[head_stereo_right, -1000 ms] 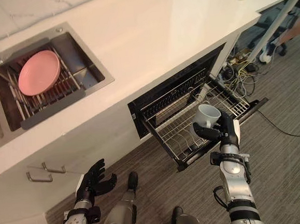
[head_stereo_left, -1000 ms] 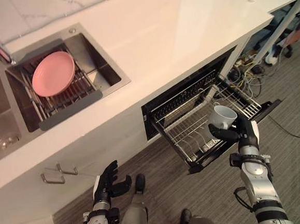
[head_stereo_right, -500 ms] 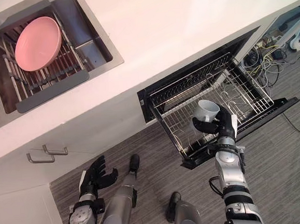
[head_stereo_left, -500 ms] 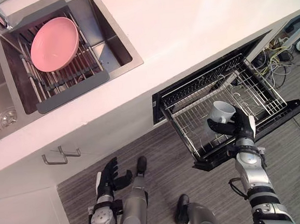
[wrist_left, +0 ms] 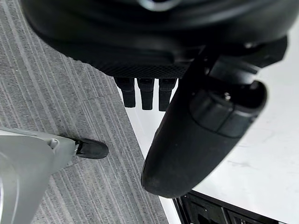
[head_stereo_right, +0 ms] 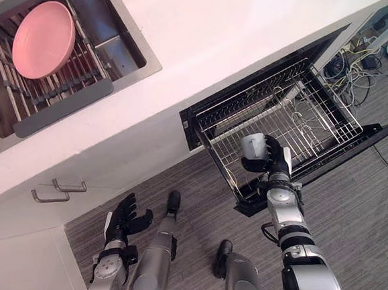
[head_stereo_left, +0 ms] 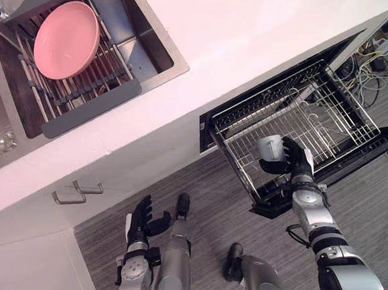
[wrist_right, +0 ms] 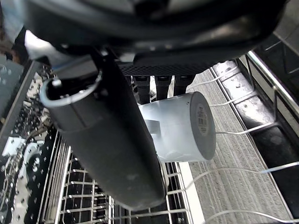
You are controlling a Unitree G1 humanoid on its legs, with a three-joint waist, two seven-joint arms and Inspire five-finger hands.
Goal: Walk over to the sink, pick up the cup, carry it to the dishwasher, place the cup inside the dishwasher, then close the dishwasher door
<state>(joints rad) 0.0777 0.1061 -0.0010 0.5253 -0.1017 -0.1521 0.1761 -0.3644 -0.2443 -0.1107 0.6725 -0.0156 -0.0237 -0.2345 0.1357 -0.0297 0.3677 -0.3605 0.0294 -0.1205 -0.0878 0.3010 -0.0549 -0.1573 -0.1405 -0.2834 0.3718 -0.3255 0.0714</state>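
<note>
We had opened our right hand round the white cup (head_stereo_left: pixel 270 148), fingers and thumb spread, over the near left part of the pulled-out dishwasher rack (head_stereo_left: pixel 333 117); our left hand (head_stereo_left: pixel 141 221) hung low at left, fingers loosely spread.

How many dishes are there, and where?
2. A round pink plate lies on the rack in the steel sink; a white ceramic cup is between the opened right fingers and thumb in the dishwasher's wire basket. More may be hidden inside.
</note>
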